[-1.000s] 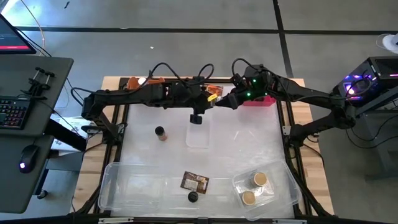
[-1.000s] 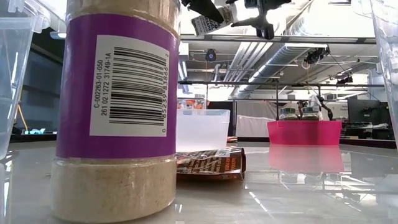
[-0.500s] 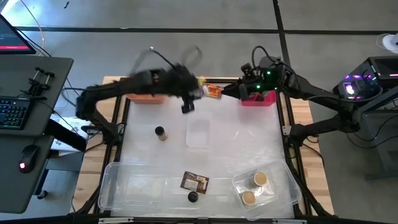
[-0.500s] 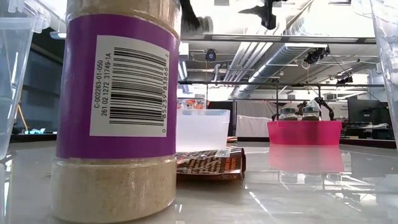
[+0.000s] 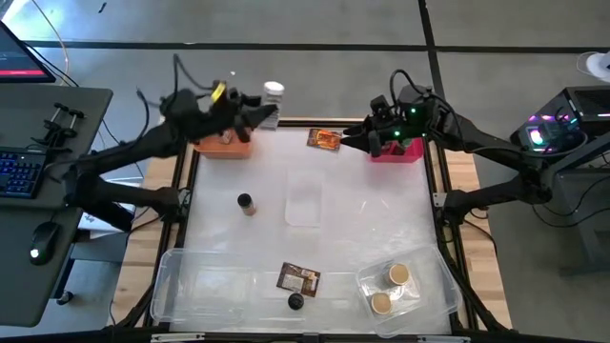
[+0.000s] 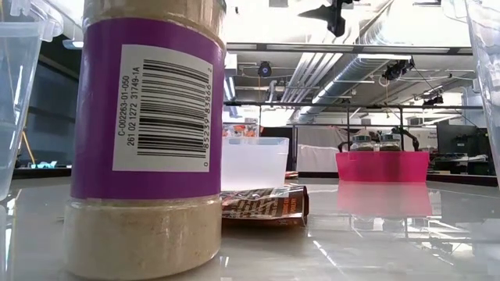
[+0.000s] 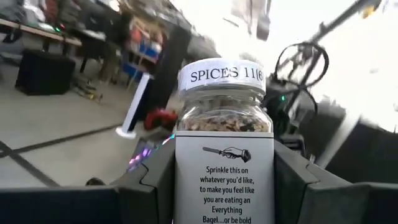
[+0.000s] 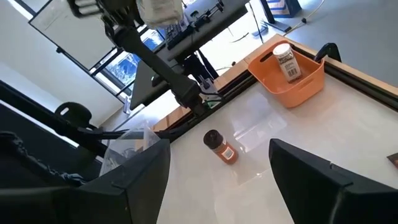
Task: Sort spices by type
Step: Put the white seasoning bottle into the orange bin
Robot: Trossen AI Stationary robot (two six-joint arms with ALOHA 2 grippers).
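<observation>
We see an orange bin (image 5: 225, 145) and pink bin (image 5: 398, 152) at the table's far edge, with an orange packet (image 5: 324, 139) between them. Our left gripper (image 5: 255, 112) clamps a white-lidded jar (image 7: 224, 149) labelled "SPICES", raised beside the orange bin. Our right gripper (image 5: 357, 143) hangs empty, fingers parted, near the pink bin.

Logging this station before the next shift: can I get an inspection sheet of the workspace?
Surface: white table top, glossy, wooden edges.
Job's things: white-lidded jar in left claw above the orange bin, which holds another jar; dark-lidded jar loose; packets; two tan-lidded jars in a clear tray.
Other bins: clear bins, pink bin.
Grippers: left claw shut on the jar; right claw open, empty.
Cables: looped on both arms.
Surroundings: desk with keyboard.
</observation>
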